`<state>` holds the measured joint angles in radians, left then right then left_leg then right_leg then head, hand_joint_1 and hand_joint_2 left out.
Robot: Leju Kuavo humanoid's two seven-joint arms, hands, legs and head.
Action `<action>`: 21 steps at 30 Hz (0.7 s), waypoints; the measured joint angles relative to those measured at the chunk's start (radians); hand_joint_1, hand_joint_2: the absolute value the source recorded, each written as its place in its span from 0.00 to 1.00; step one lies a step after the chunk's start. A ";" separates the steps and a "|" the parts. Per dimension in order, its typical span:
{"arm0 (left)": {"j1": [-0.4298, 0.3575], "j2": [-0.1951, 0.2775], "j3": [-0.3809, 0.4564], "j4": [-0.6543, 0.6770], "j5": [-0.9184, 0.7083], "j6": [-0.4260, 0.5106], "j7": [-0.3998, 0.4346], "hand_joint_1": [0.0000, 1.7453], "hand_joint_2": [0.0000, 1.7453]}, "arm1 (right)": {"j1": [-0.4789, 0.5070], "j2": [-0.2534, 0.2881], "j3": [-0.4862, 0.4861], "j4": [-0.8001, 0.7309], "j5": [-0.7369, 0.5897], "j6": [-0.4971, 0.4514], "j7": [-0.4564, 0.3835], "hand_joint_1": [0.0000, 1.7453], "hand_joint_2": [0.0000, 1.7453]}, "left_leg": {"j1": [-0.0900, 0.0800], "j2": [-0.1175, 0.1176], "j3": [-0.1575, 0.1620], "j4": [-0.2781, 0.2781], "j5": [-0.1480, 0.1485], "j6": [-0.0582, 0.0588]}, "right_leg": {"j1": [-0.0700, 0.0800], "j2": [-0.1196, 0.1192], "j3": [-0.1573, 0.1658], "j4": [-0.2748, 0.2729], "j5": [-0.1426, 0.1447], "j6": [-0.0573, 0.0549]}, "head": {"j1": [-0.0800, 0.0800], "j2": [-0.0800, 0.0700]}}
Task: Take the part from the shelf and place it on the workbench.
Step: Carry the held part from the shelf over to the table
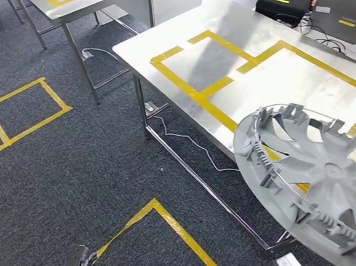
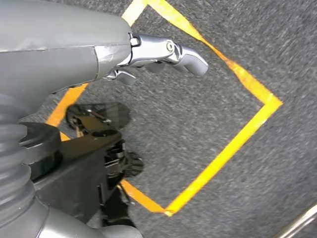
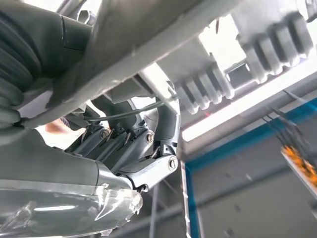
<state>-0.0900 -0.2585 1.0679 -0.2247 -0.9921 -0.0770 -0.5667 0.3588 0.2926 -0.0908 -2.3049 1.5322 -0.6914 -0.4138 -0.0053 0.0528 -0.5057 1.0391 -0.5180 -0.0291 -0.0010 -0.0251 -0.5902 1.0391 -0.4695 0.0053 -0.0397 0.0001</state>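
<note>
Part [image 1: 319, 181]: one large round grey plastic disc resembling a wheel cover, seen from its inner face. Broad curved spokes fan out from a flat hub with small holes; cut-out openings lie between the spokes. Ribbed clips and upright tabs stand around the rim, joined by a thin wire ring. Pose: tilted, raised off the surface, its far edge over the near corner of the workbench [image 1: 248, 46], its near edge hanging out past the bench edge over the carpet. In the right wrist view the same ribbed clips [image 3: 201, 84] and rim show from close up (the rim crosses above the dark fingers).

Workbench: bright steel top marked with yellow tape rectangles, on a metal frame.
</note>
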 joint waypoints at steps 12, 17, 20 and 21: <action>0.012 0.021 0.032 0.000 -0.045 -0.001 -0.003 0.00 1.00 | -0.029 -0.032 0.132 0.175 0.034 0.000 0.068 1.00 1.00 | -0.005 -0.049 -0.188 -0.029 0.143 0.019 | 0.003 0.049 0.143 -0.020 -0.114 0.011 | -0.012 0.000; 0.009 0.021 0.040 0.000 -0.044 0.000 -0.008 0.00 1.00 | -0.026 -0.039 0.150 0.199 0.040 0.001 0.109 1.00 1.00 | 0.000 -0.060 -0.126 -0.041 0.109 0.042 | 0.004 0.036 0.070 0.133 -0.109 0.027 | 0.000 0.000; 0.010 0.022 0.041 0.000 -0.044 0.000 -0.009 0.00 1.00 | -0.024 -0.045 0.153 0.216 0.040 0.001 0.118 1.00 1.00 | -0.001 -0.065 -0.076 -0.041 0.063 0.048 | 0.005 0.035 -0.060 0.261 -0.214 0.031 | 0.003 0.000; 0.011 0.022 0.042 0.000 -0.043 0.000 -0.011 0.00 1.00 | -0.023 -0.047 0.153 0.222 0.040 0.001 0.120 1.00 1.00 | -0.001 -0.069 -0.052 -0.041 0.045 0.049 | 0.004 0.035 -0.083 0.250 -0.240 0.033 | 0.004 0.000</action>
<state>-0.0795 -0.2363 1.1096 -0.2247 -1.0354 -0.0771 -0.5773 0.3357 0.2457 0.0618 -2.0831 1.5719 -0.6909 -0.2940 -0.0067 -0.0158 -0.5573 0.9985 -0.4729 0.0195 0.0034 0.0095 -0.6728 1.2893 -0.7097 0.0387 -0.0359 0.0001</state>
